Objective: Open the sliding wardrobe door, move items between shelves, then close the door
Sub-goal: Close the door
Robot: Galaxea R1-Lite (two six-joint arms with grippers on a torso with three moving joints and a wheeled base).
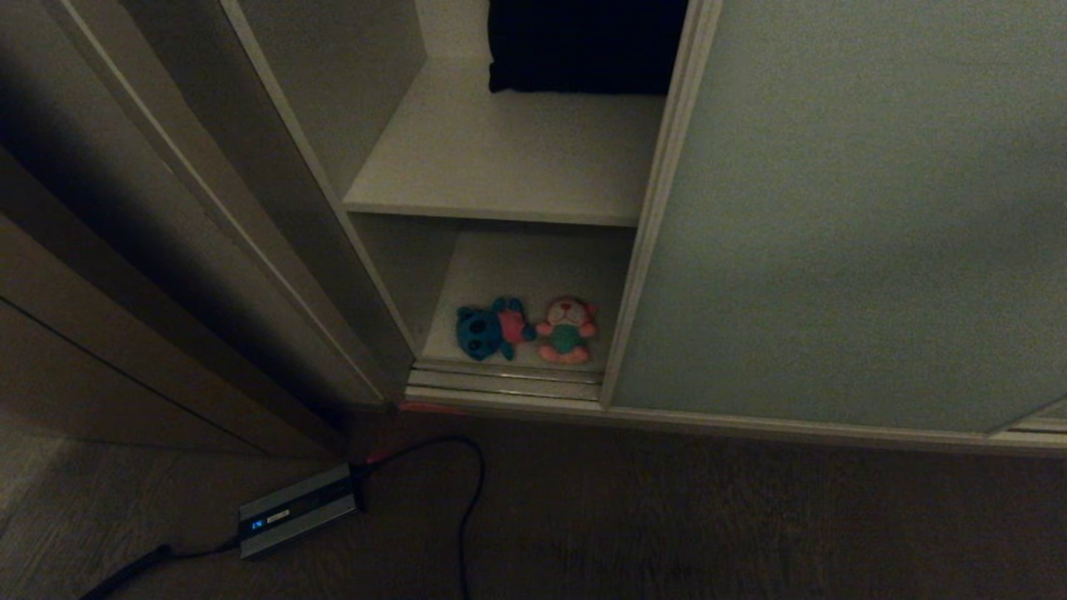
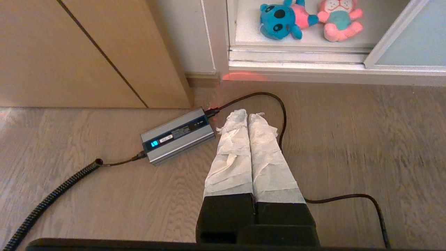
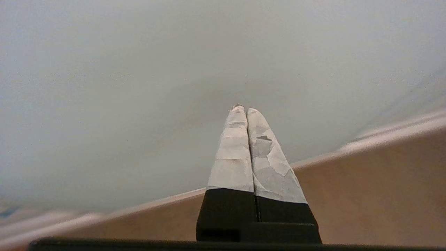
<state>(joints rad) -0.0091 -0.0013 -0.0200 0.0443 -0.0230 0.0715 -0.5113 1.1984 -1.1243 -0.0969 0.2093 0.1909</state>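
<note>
Right gripper (image 3: 243, 108) closed, empty, facing wardrobe door (image 3: 139, 87); left gripper (image 2: 248, 114) closed over floor (image 2: 348, 139), toys (image 2: 306, 19) ahead.

Head view dim and shadowy; left wrist view bright and sharp; right wrist view motion-blurred.

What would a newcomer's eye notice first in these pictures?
Two bright plush toys, the blue plush toy and the pink plush toy, lie side by side on the bottom shelf of the open wardrobe. The sliding wardrobe door covers the right part. On the wooden floor lies a grey power adapter with a blue light.
</note>
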